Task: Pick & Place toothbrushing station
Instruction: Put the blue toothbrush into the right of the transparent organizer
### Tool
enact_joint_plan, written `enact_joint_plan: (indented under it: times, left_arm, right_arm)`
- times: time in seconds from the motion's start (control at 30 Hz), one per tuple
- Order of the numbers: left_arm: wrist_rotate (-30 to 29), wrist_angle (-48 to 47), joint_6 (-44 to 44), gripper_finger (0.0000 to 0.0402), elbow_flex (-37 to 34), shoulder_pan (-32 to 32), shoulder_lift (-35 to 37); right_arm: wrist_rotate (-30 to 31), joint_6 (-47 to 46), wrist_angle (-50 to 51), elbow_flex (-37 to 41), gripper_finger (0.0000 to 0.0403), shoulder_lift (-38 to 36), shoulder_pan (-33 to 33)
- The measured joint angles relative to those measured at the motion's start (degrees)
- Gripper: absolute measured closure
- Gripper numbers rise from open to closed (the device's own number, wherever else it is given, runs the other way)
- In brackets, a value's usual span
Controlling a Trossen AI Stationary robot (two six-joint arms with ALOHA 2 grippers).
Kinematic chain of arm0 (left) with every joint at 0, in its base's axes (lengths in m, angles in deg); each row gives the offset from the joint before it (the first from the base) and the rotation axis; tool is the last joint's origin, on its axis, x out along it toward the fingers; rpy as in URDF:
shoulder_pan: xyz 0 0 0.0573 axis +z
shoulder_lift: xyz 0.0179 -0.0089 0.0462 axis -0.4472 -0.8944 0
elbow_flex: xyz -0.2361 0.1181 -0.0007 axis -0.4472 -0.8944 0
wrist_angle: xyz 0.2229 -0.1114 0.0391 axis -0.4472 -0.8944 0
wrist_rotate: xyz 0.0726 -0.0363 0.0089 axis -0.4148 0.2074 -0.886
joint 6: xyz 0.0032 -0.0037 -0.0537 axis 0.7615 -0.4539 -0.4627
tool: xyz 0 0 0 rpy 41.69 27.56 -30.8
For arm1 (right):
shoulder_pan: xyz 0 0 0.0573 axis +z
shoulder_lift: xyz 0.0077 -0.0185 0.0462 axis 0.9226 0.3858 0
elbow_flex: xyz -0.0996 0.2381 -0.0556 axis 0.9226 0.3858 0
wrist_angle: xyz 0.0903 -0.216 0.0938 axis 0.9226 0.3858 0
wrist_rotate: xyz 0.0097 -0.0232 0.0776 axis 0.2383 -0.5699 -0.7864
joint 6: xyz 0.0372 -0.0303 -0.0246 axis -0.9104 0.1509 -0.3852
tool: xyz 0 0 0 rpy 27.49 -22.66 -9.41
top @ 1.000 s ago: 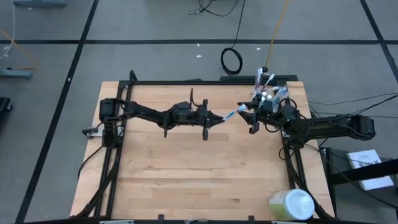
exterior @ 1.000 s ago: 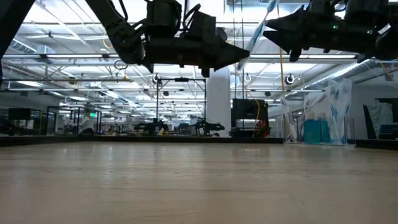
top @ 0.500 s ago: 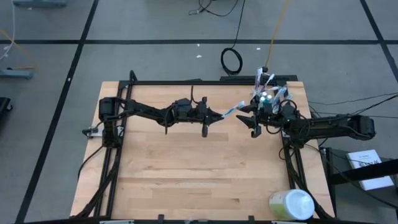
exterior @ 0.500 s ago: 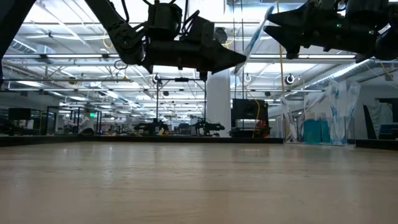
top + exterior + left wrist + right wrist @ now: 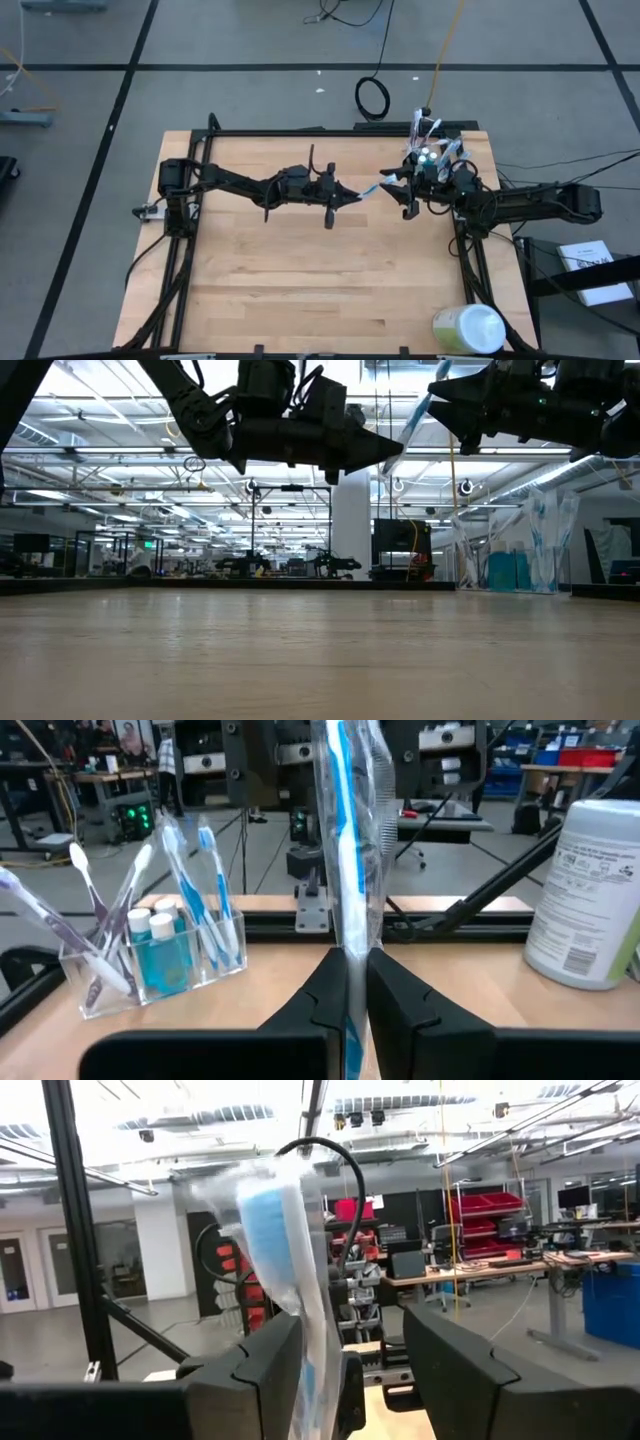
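Left wrist view: wrapped toothbrush (image 5: 345,870) pinched between fingers (image 5: 322,1005).

this is looking like a big open robotics lab or industrial workshop hall, with a high ceiling showing exposed trusses (image 5: 120,455) and rows of bright strip lights running across it. beyond the pale wooden surface (image 5: 300,260), more dark robot rigs (image 5: 290,565) are standing in a row, red parts bins (image 5: 490,1215) are sitting on racks beside workbenches with monitors, and wrapped toothbrushes and blue bottles are standing in a clear holder at one side. cables, one of them a black coil (image 5: 374,97), are lying on a grey floor (image 5: 250,60) marked with dark lines.
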Motion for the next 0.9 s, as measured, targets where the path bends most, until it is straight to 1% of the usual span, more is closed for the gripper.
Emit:
enact_joint_plan:
  times: [0.17,0.33,0.43,0.63,0.77,0.9]
  left_arm:
    - [-0.04,-0.62,-0.10,0.0382,0.00,0.00,0.00]
    - [-1.15,-1.31,-0.28,0.0382,0.00,-0.02,0.00]
    - [-1.31,-1.49,-0.29,0.0382,0.00,-0.02,0.00]
    - [-1.55,-1.72,-0.25,0.0376,0.00,-0.02,0.00]
    - [-1.57,-1.95,-0.24,0.0380,0.00,-0.02,0.00]
    - [-1.57,-1.95,-0.24,0.0370,-0.02,-0.02,0.00]
  right_arm:
    - [-0.11,-1.18,-0.07,-0.75,0.0236,0.86,0.12]
    - [-0.11,-0.26,-0.07,-2.00,0.0237,2.81,0.72]
    - [-0.11,0.47,-0.11,-2.16,0.0245,3.15,0.74]
    - [-0.90,0.66,0.92,-2.16,0.0286,1.47,0.74]
    - [-1.84,1.43,2.04,-2.12,0.0324,-0.04,0.74]
    - [-1.67,1.76,2.51,-2.08,0.0364,-0.17,0.72]
